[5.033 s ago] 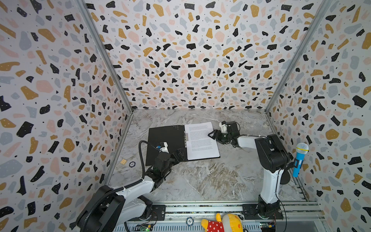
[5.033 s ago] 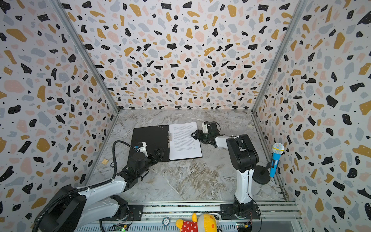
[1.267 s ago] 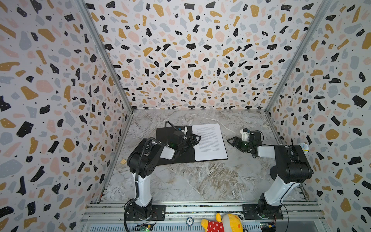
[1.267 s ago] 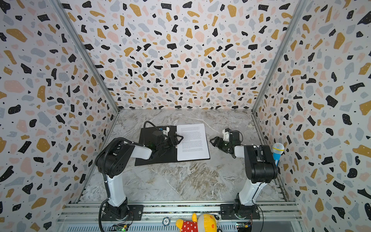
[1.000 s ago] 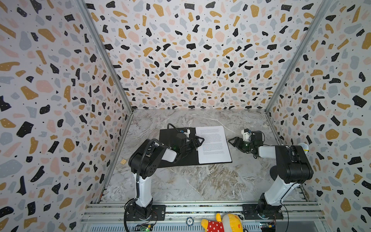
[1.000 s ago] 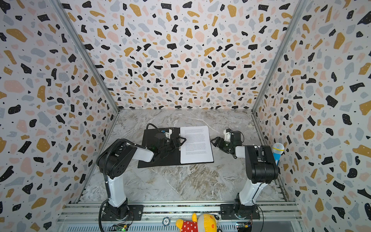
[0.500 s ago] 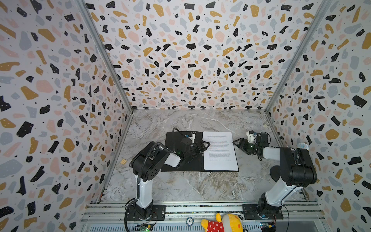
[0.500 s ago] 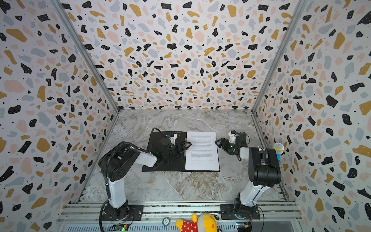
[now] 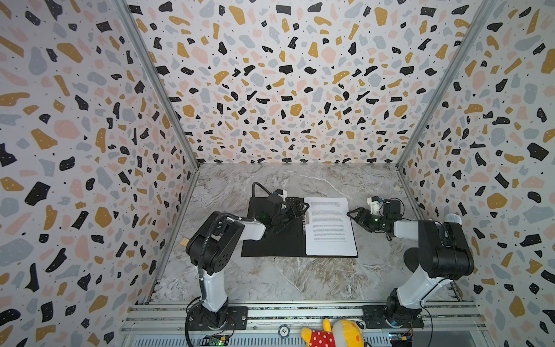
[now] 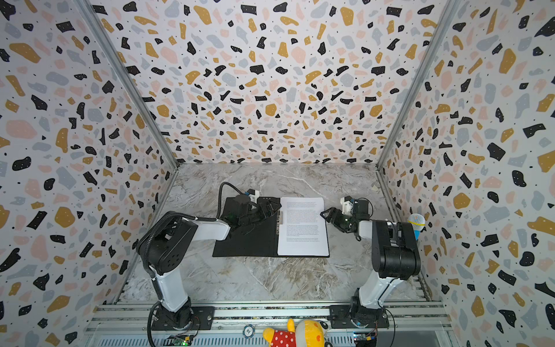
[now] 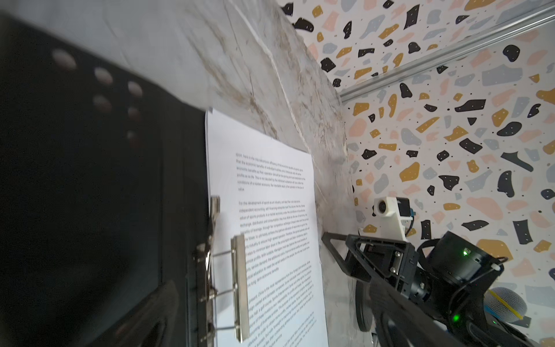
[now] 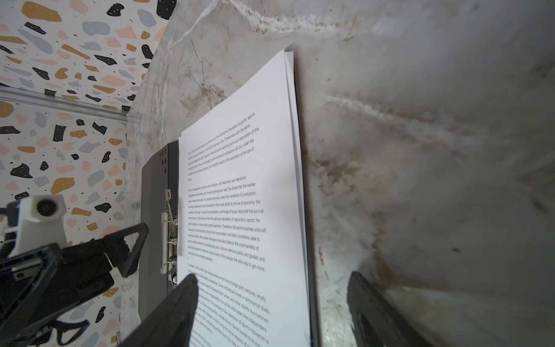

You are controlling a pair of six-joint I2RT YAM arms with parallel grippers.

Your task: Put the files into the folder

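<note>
Up front, you have a red-and-yellow plush toy lying against the rail that carries both arm bases. Past that, on the marbled worktop, the folder lies opened flat with its black inside facing up, about midway between the two arms in both top views. The files sit as a stack on the folder's right half, text side up. Their left edge runs along the spine beside the metal clip. The right wrist view shows the sheets slightly fanned at their far corner. Whether the clip's bar presses on the paper you cannot tell. Your left tool hangs low over the bare black left half, close to the spine and towards the folder's far end, its jaws spread wide and grasping nothing. Your right tool is low over the worktop just beside the files' right edge, its jaws likewise released and empty. In the right wrist view one finger shows over the printed sheet and the other over bare marble, with the folder's outer edge between them. Whether either finger touches anything you cannot tell. A blue microphone stands by the right wall, partly hidden by the right arm. Farthest off is the speckled back wall.
</note>
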